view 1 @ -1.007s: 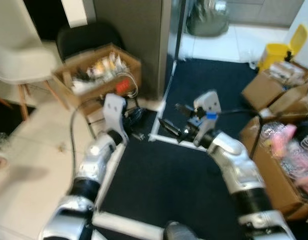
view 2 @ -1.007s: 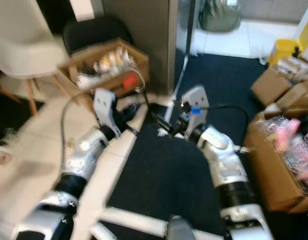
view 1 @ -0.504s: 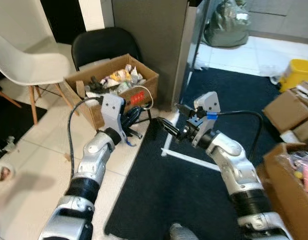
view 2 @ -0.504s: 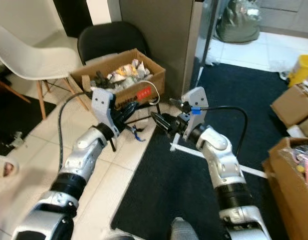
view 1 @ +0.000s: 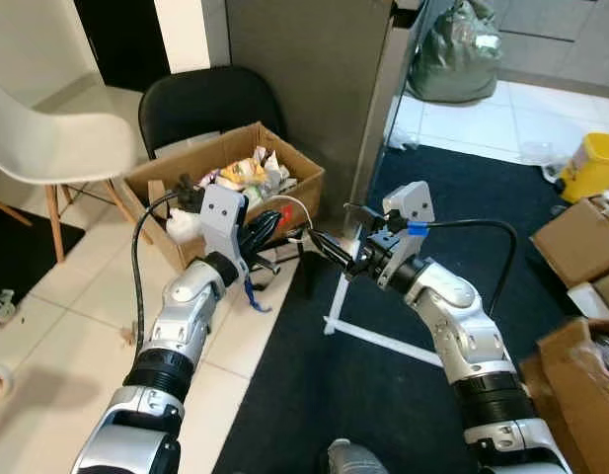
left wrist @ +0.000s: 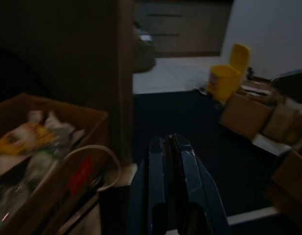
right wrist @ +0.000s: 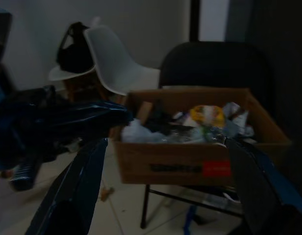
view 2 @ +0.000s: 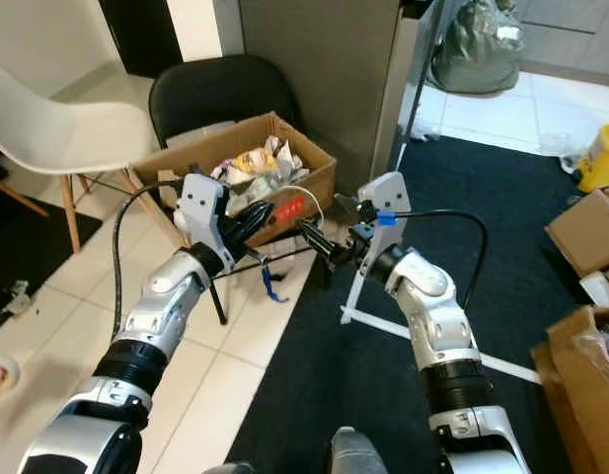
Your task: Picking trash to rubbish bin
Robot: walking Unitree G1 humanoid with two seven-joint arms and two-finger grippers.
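Observation:
A brown cardboard box (view 1: 228,184) full of wrappers and crumpled trash stands on a thin black frame beside the grey cabinet. My left gripper (view 1: 268,224) is held out just in front of the box's near corner, its two black fingers (left wrist: 171,182) pressed shut with nothing between them. My right gripper (view 1: 327,251) points at the same box from the carpet side, a short way off. Its fingers (right wrist: 78,190) stand wide open and empty, with the box (right wrist: 195,161) between them further off. A small blue scrap (view 2: 273,287) lies on the tiles under the box.
A white chair (view 1: 49,148) and a black chair (view 1: 201,103) stand behind the box. The grey cabinet (view 1: 304,79) rises at centre. Dark carpet (view 1: 403,405) with a white strip (view 1: 381,341) lies to the right, with cardboard boxes (view 1: 578,247) and a yellow bucket (view 1: 592,164) beyond.
The camera has swung and steadied, so the trash box now sits nearer the centre and closer. Both arms keep the same outstretched pose; the grippers' states have not changed.

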